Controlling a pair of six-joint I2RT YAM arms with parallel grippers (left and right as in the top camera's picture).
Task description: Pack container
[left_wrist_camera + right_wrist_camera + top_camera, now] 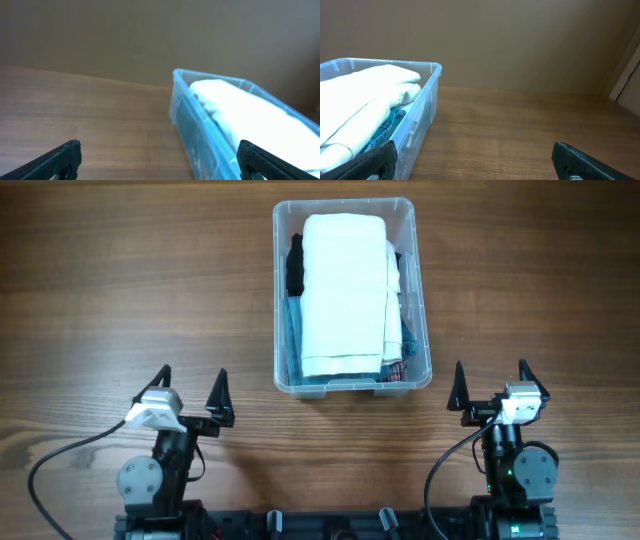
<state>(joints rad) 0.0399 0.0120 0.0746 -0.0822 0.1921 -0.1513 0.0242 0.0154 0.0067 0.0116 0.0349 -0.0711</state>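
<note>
Packing looks all but done: the container (345,202), midway along the desk's (120,280) far edge, is full, a folded white cloth (345,290) on top, while the left hand (192,380) and right hand (490,375) sit open and empty near the near edge.

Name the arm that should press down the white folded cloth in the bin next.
Right, probably. Both grippers are open and empty. The right gripper sits nearer the container than the left gripper, so it has a shorter reach to the white folded cloth.
</note>
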